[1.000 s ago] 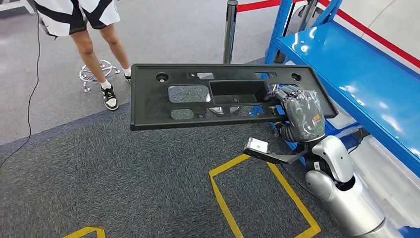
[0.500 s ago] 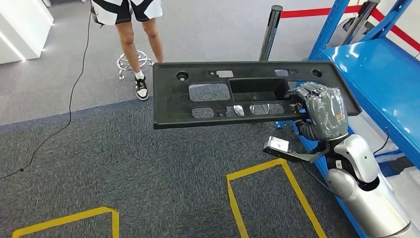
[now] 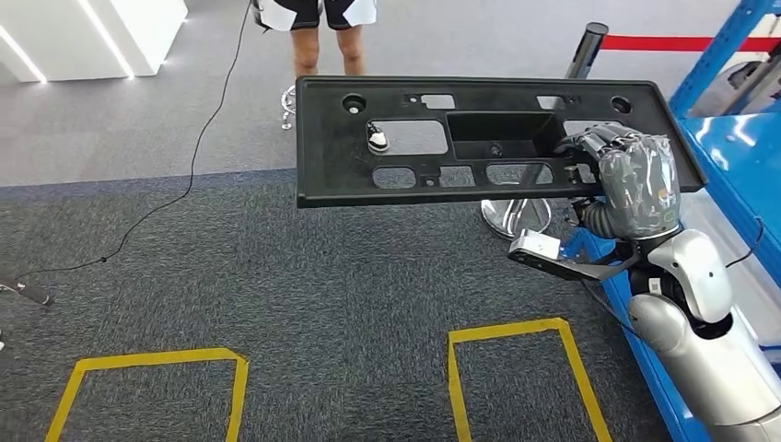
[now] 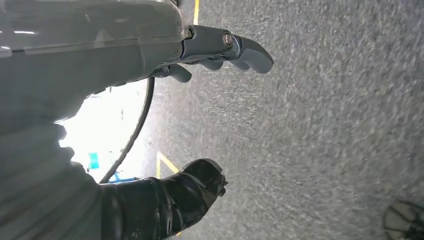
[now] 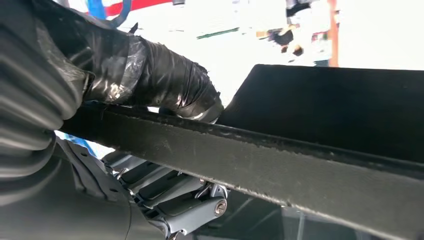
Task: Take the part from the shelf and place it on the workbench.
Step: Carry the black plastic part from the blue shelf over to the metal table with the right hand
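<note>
Black part [image 3: 479,143] between wrist-view fingers [image 5: 170,187]

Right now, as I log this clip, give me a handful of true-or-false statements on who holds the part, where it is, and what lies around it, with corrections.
1. The right hand grips the black part near one end. True.
2. The part already rests on the blue shelf. False: it is held in the air over the grey carpet, left of the shelf.
3. The left hand helps carry the part. False: it holds nothing, its fingers apart above the carpet.
4. A person stands beyond the part. True.
5. Yellow tape marks the carpet. True.
</note>
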You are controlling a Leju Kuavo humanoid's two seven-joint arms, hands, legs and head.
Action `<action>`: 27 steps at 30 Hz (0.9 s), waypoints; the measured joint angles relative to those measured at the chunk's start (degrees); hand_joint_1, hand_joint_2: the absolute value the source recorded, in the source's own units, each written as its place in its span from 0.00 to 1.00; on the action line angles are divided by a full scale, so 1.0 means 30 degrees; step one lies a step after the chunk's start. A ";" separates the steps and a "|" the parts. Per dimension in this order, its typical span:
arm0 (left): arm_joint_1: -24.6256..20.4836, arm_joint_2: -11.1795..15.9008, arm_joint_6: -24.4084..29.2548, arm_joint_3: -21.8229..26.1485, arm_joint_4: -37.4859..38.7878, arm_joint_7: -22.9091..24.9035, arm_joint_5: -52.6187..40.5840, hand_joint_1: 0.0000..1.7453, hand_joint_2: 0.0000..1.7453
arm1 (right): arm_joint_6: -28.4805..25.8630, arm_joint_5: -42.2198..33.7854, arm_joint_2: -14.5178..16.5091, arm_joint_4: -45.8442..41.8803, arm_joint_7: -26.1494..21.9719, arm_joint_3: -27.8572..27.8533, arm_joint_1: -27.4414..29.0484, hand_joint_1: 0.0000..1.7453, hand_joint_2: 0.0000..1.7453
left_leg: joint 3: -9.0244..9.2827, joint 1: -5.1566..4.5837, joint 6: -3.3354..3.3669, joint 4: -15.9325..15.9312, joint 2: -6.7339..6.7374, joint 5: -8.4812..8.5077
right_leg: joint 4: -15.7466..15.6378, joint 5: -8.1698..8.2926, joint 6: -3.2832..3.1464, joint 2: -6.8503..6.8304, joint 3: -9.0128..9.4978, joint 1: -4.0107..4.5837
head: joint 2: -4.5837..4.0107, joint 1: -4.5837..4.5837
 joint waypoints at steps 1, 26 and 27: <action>0.0017 -0.0016 -0.0020 0.0002 -0.0084 -0.0005 -0.0015 0.00 1.00 | 0.0011 0.0000 -0.0024 -0.0009 0.0000 -0.0009 -0.0023 1.00 1.00 | 0.0047 -0.0017 0.0117 -0.0137 -0.0241 0.0078 | -0.0087 0.0004 0.0097 -0.0171 0.0069 -0.0002 | 0.0000 0.0004; 0.0033 -0.0488 -0.0280 0.0038 -0.0647 -0.0067 -0.0106 0.00 1.00 | 0.0213 -0.0006 -0.0628 -0.0129 0.0022 -0.0333 -0.0314 1.00 1.00 | -0.2010 0.0413 -0.0303 0.3715 -0.1067 -0.0872 | 0.0088 0.0056 -0.0244 0.0916 -0.0085 -0.0023 | 0.0000 -0.0086; 0.0037 -0.0488 -0.0280 0.0038 -0.0663 -0.0067 -0.0106 0.00 1.00 | 0.0213 -0.0006 -0.0628 -0.0131 0.0022 -0.0333 -0.0325 1.00 1.00 | -0.1272 0.0295 -0.0174 0.2336 -0.0613 -0.0336 | 0.0075 -0.0012 -0.0229 0.0684 0.0016 -0.0006 | 0.0000 -0.0082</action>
